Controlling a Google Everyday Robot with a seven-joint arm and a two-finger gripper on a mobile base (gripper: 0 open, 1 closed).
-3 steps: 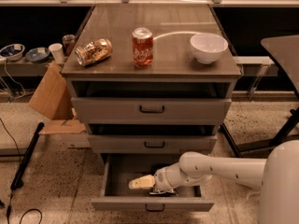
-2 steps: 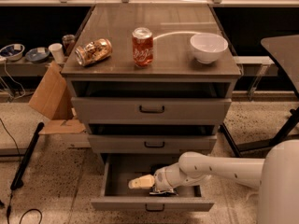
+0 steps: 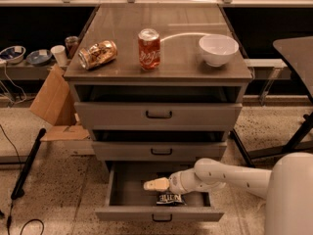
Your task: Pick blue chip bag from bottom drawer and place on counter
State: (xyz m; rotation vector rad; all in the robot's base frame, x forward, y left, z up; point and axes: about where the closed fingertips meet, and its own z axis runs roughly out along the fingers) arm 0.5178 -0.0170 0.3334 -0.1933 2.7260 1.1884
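The bottom drawer (image 3: 159, 214) is pulled open. The blue chip bag (image 3: 170, 199), dark with white lettering, lies inside it near the front wall. My gripper (image 3: 155, 184), cream-tipped on a white arm, reaches into the drawer from the right and sits just above and behind the bag, pointing left. I cannot see whether it touches the bag. The counter (image 3: 181, 58) is the glossy grey-brown top of the cabinet.
On the counter stand a red soda can (image 3: 149, 48), a gold can on its side (image 3: 98, 54) and a white bowl (image 3: 218, 49). The two upper drawers (image 3: 159, 114) are closed. Cardboard (image 3: 51, 97) leans at the cabinet's left. A dark table (image 3: 296, 48) is at the right.
My gripper has shifted slightly to the right and down inside the drawer. The bag and the counter objects have not moved.
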